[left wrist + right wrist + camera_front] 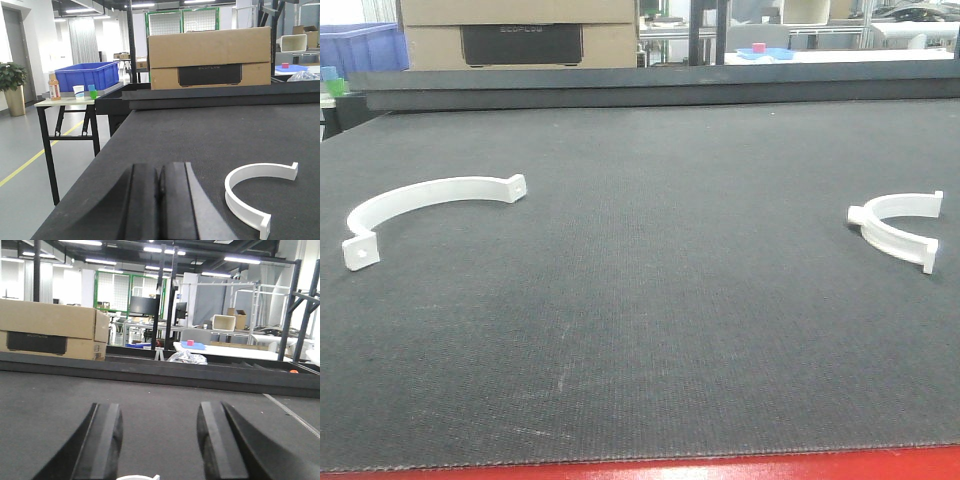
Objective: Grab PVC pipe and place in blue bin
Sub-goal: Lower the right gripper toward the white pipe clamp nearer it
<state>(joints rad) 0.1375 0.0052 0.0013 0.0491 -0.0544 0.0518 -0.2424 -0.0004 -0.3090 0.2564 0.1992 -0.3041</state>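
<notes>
**Dark grey textured desk** (640, 330): it fills the front view, with a red strip along its near edge.

**Brown cardboard box** (210, 57): you see it beyond the desk's far edge, with a black panel on its face.

**Blue plastic bin** (87, 75): it stands off the desk, on a black-legged side table (65, 102) to the left. A bottle and cups stand in front of it.

**Left tool** (160, 182): it sits low over the desk with its two black fingers pressed together and nothing between them.

**Right tool** (158, 415): its fingers are spread well apart and hold nothing.

**White half-ring PVC pipe pieces:** two lie flat on the desk, well apart.
- The left piece (430, 200) opens toward the near edge. In the left wrist view it lies just right of the closed fingers, not touching them.
- The right piece (895, 225) opens toward the right.

**White sliver** (136, 477): it shows at the bottom edge of the right wrist view, between the open fingers. You cannot tell from that view what it belongs to.
</notes>
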